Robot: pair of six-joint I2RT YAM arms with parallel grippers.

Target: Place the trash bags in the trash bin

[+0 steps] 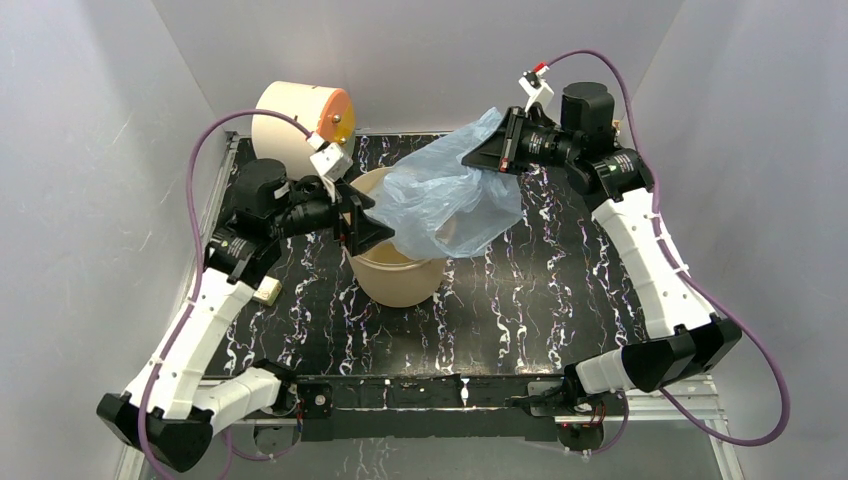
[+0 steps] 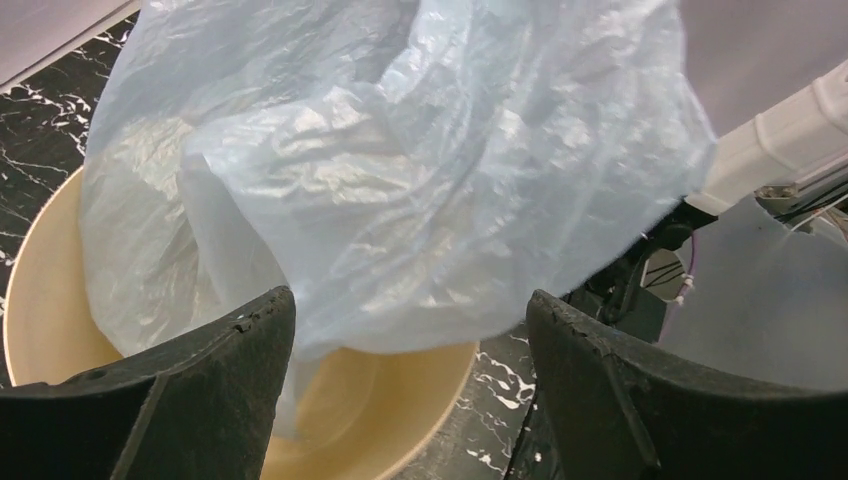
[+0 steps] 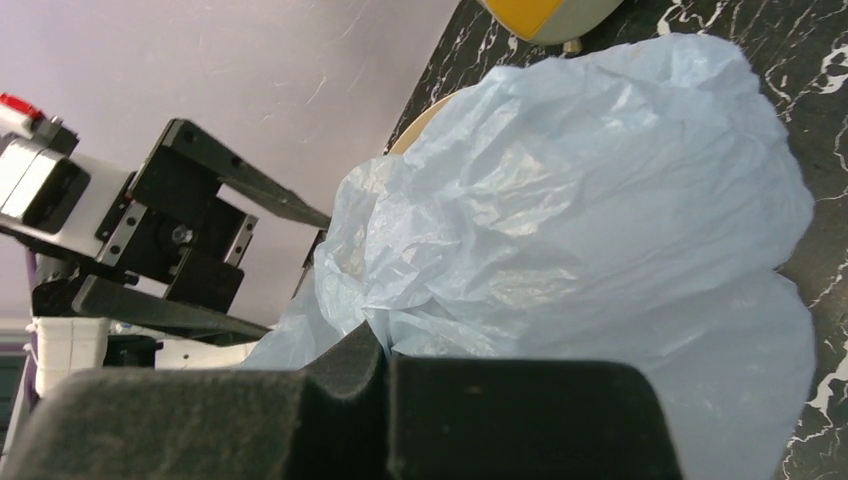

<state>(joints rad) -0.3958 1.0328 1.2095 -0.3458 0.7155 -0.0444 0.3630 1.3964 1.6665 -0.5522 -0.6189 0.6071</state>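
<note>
While the right gripper (image 1: 478, 157), clamped on the trash bag (image 1: 450, 200), hangs it over the trash bin (image 1: 400, 285), the left gripper (image 1: 372, 222) waits wide open, empty; overhang likely needs pushing inside.

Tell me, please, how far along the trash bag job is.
Done: the trash bag sits over the trash bin, its lower part hanging inside the mouth. In hand: the right pincer is shut on the bag's upper end; the left pincer stands open at the bin's rim, gripping nothing. Left: most of the bag bulges above the rim and over its right side, so it needs pushing in and releasing.
</note>
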